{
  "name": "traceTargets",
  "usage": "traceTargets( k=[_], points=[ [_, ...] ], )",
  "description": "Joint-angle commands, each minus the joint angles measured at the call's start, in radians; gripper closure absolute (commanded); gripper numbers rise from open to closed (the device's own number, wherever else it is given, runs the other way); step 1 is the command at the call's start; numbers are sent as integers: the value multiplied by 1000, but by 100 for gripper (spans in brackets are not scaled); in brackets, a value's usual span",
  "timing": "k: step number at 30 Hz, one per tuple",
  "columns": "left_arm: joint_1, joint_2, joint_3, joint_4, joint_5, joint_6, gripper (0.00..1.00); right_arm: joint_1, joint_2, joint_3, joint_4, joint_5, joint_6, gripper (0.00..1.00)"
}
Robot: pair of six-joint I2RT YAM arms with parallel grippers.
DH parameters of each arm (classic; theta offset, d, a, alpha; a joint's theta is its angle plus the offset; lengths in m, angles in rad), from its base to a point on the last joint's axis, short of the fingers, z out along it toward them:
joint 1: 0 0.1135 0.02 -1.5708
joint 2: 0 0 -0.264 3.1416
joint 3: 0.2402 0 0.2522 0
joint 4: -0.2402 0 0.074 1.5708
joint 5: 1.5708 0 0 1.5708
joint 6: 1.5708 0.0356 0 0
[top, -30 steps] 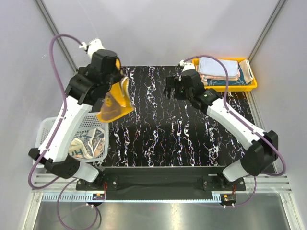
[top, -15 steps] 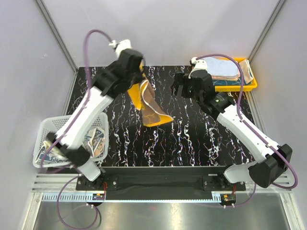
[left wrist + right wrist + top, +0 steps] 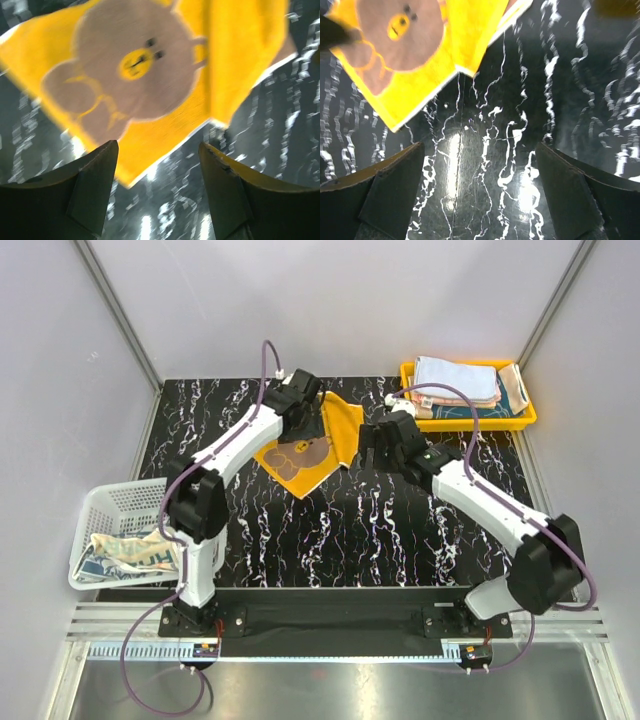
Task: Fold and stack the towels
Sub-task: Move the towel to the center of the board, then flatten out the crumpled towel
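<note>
Both jaws are gaping empty; orange-yellow towel (image 3: pixel 305 450) is lying diagonally near the far edge of the table (image 3: pixel 400 530), between left gripper (image 3: pixel 157 147) and right gripper (image 3: pixel 479 147)

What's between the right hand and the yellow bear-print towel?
Bare black marbled tabletop, in the right wrist view, separates the open right hand from the yellow towel.

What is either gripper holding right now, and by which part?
Nothing. The left gripper and the right gripper both stand open, and the yellow bear towel lies free on the table.
</note>
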Motion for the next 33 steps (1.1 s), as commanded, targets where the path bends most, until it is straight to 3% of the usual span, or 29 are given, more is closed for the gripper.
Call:
traceTargets(
  k=[1, 4, 9, 17, 21, 27, 33],
  points=[
    [26, -246, -91, 106, -102, 7, 30, 29, 89, 6, 64, -52, 35, 2],
    [83, -289, -169, 63, -167, -41, 31, 95, 194, 53, 83, -16, 63, 3],
    [188, -269, -275, 81, -99, -66, 34, 175, 395, 228, 107, 58, 118, 14],
    [241, -304, -338, 120, -56, -41, 35, 250, 674, 500, 46, 205, 126, 19],
    [245, -307, -349, 130, -46, -41, 35, 269, 762, 587, 26, 229, 98, 30],
    [250, -291, -358, 144, -30, -43, 35, 296, 829, 578, 7, 187, 66, 31],
    [252, -269, -373, 160, -19, -53, 35, 312, 803, 508, -28, 196, 29, 51]
  ],
)
